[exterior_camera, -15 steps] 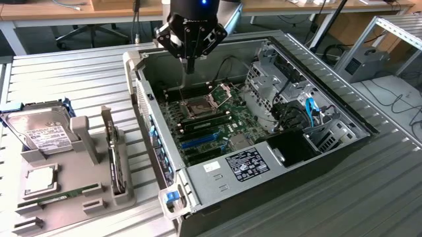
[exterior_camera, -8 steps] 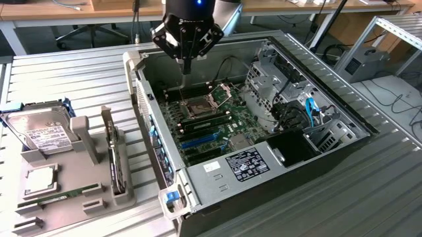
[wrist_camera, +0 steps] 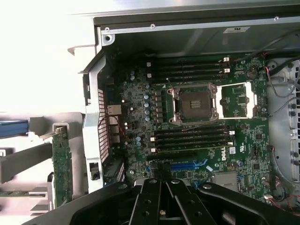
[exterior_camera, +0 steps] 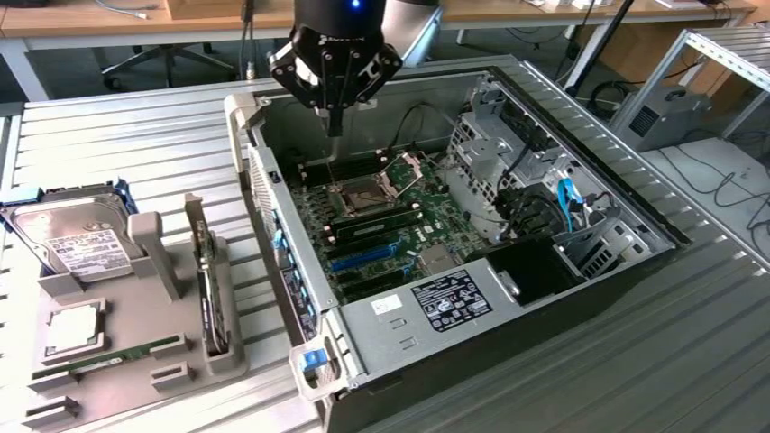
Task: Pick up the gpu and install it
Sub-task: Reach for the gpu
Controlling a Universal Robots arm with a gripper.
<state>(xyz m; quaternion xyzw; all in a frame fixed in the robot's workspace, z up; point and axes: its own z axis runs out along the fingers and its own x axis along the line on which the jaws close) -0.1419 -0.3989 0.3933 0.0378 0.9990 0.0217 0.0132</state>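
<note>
Claw [exterior_camera: 335,126] shut and empty over open computer case [exterior_camera: 258,167], gpu [exterior_camera: 212,293] upright in grey holder [exterior_camera: 139,316], well apart

- The exterior view looked steeply down from high above the desk [exterior_camera: 144,135], taking in most of the open computer case [exterior_camera: 267,180].
- The wrist view faced straight down past the jaws, close over the motherboard [wrist_camera: 140,136].
- Both shared the CPU socket [exterior_camera: 361,194] [wrist_camera: 194,104].

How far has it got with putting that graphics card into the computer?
Nothing installed yet: the gpu stands on edge in the grey holder beside the open case. The gripper, shut and empty, hangs over the motherboard. Picking up and fitting the card both remain.
</note>
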